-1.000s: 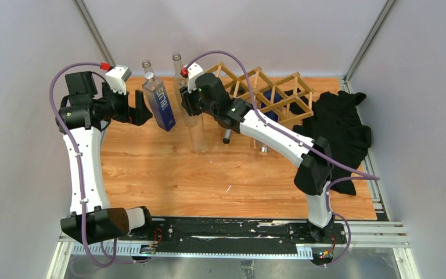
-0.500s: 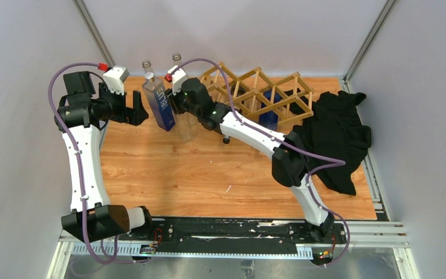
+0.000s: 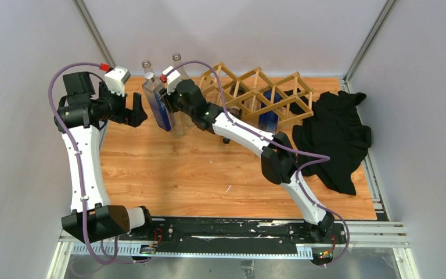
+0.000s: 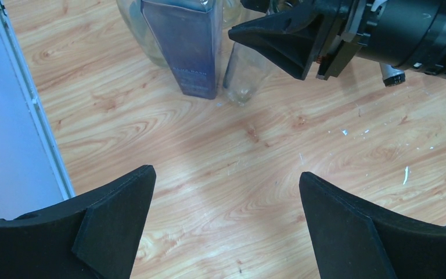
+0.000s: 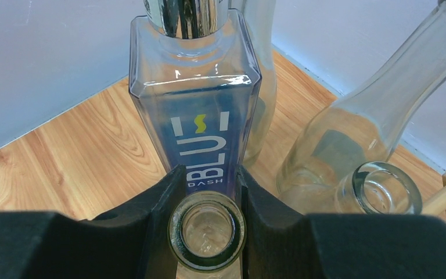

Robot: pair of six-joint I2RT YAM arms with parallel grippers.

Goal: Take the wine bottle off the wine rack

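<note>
The light wooden wine rack (image 3: 279, 93) stands at the back right of the table. My right gripper (image 3: 171, 97) is well left of it, shut on the neck of a clear glass wine bottle (image 5: 207, 238). The bottle hangs upright, its base (image 4: 242, 87) at the tabletop beside a blue square bottle (image 3: 161, 107). In the right wrist view the fingers (image 5: 151, 215) clamp the bottle's mouth, with the blue bottle (image 5: 194, 104) just beyond. My left gripper (image 4: 226, 177) is open and empty over bare wood left of the blue bottle (image 4: 186, 46).
Two more clear bottles (image 3: 177, 61) stand at the back by the wall; both show in the right wrist view (image 5: 348, 151). A blue bottle (image 3: 269, 119) and a dark-capped one (image 3: 226, 138) lie in the rack. A black cloth (image 3: 334, 136) lies at the right.
My right arm has stretched left, carrying the clear bottle farther from the rack and closer to the blue bottle. My left gripper has barely moved and stays open.
</note>
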